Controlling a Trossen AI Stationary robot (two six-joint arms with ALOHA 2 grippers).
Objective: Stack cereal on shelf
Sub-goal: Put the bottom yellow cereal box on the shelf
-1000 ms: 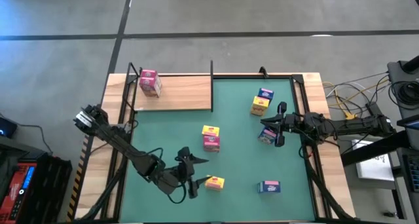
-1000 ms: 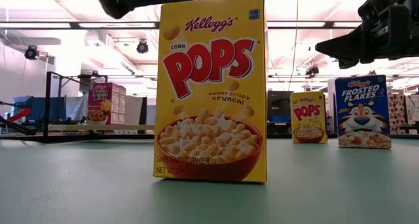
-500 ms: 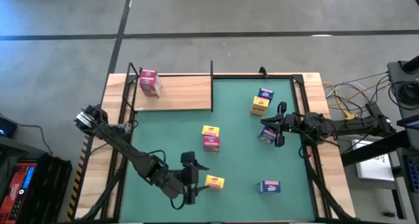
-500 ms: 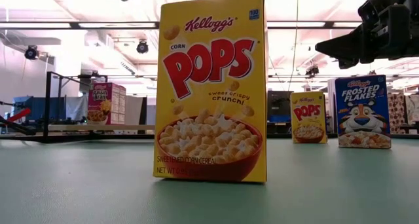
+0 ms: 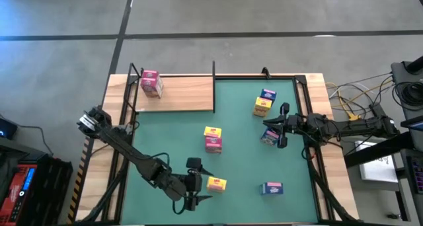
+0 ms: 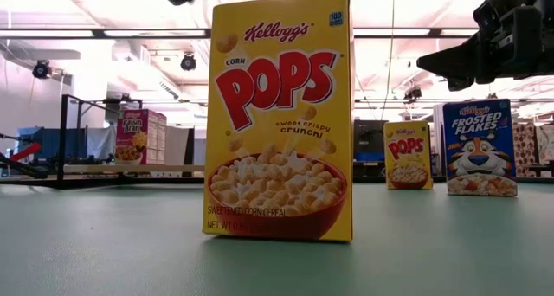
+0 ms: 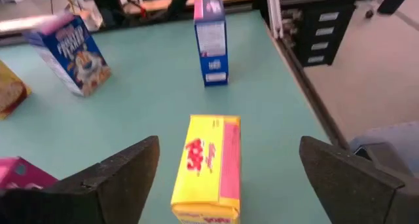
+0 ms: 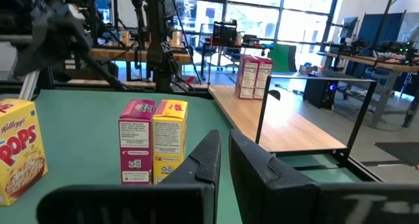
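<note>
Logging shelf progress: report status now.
Left gripper open, over yellow Corn Pops box. Right gripper shut, empty. Two pink boxes on shelf.

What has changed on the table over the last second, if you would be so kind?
The left end effector has swung in toward the yellow cereal box near the table's front edge and now straddles it with open fingers, nothing gripped yet. The right end effector has stayed shut by the blue box. All boxes and the shelf are where they were.
</note>
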